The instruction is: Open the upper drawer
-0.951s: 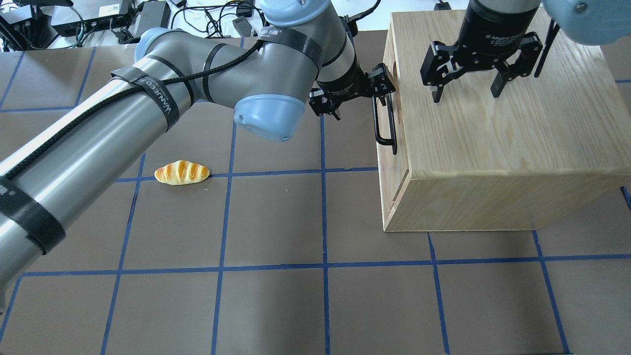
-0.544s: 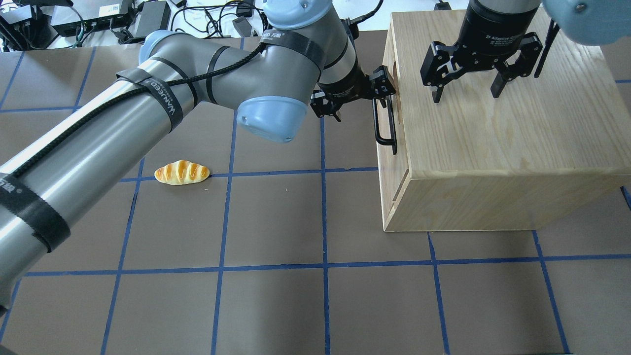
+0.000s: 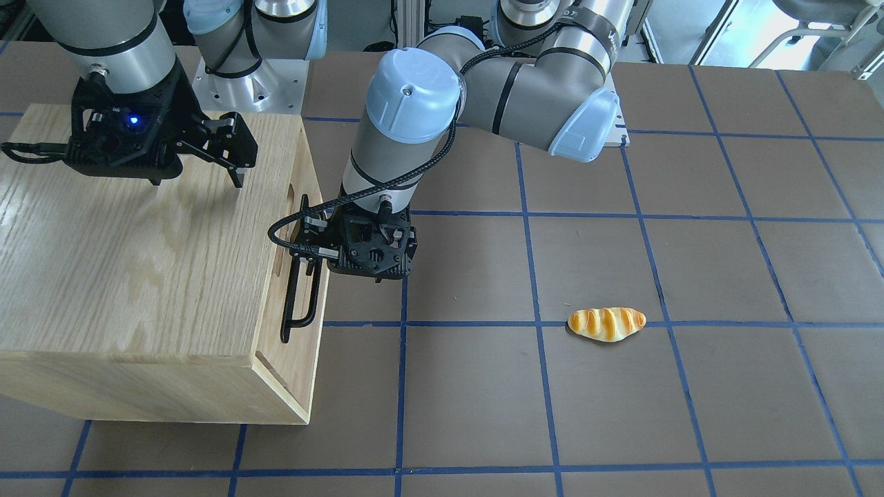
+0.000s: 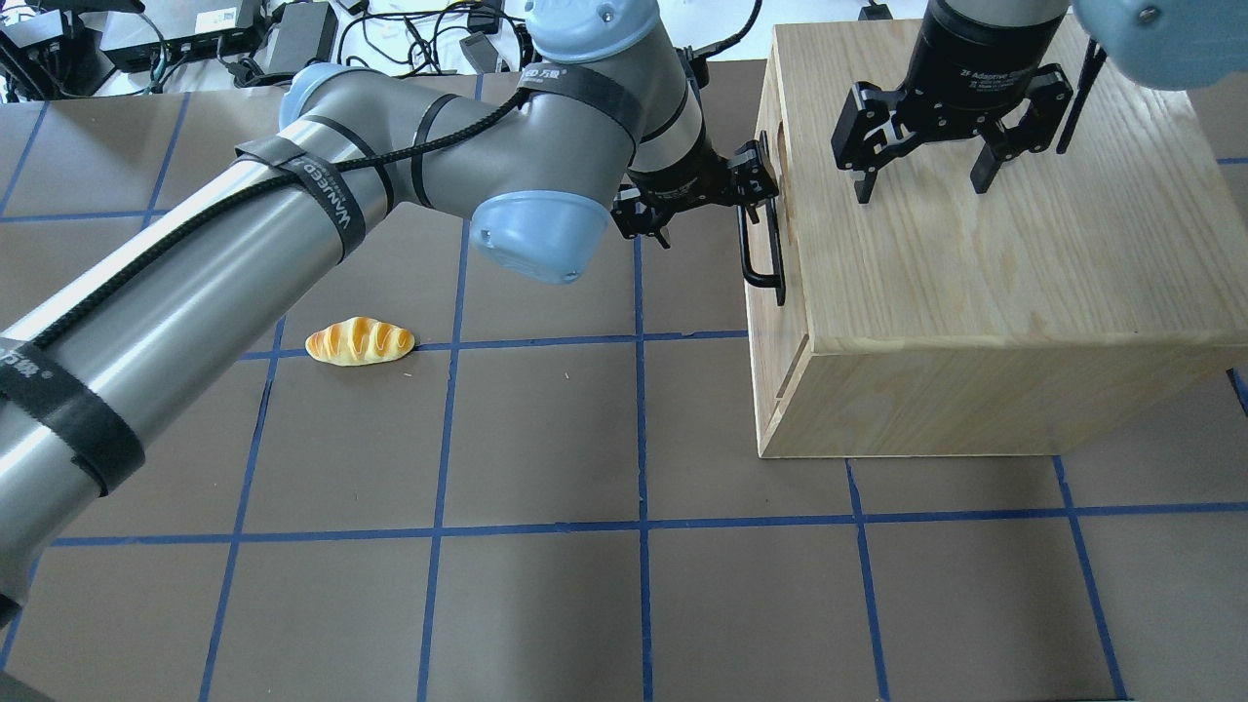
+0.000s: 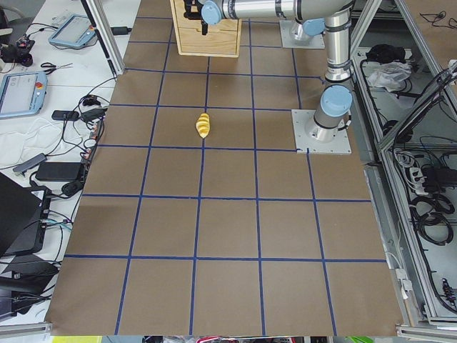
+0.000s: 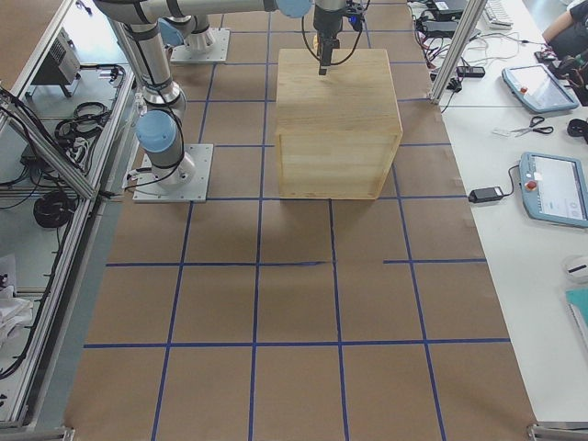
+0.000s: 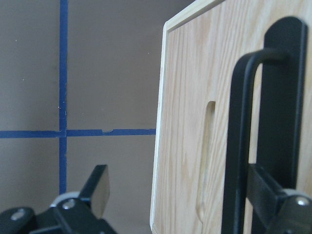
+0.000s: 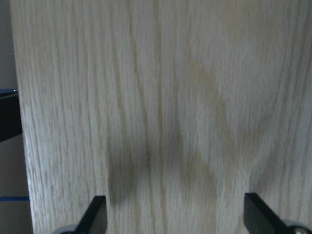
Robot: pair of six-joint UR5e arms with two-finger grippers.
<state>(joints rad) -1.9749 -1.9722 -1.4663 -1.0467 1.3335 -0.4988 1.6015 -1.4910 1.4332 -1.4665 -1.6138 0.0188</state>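
Observation:
The upper drawer's oak front panel (image 4: 772, 322) sits flush in the cabinet shell (image 4: 985, 263). It carries a long black bar handle (image 4: 760, 249) and an oblong cutout (image 4: 777, 146). My left gripper (image 4: 700, 198) is open at the handle's far end. In the left wrist view (image 7: 185, 204) the handle bar (image 7: 239, 146) stands between the fingers, close to one finger (image 7: 273, 195), beside the panel (image 7: 185, 97). My right gripper (image 4: 921, 180) is open and empty just above the cabinet top; it also shows in the right wrist view (image 8: 175, 217). The front-facing view shows the left gripper (image 3: 369, 255) beside the handle (image 3: 304, 290).
A toy bread roll (image 4: 360, 341) lies on the brown mat left of the cabinet, apart from both arms; it also shows in the front-facing view (image 3: 606, 324). Cables and power boxes (image 4: 195, 39) lie beyond the mat's far edge.
My left arm has moved down slightly, keeping the gripper at the handle's far end. The drawer, the right arm and the bread have not moved.

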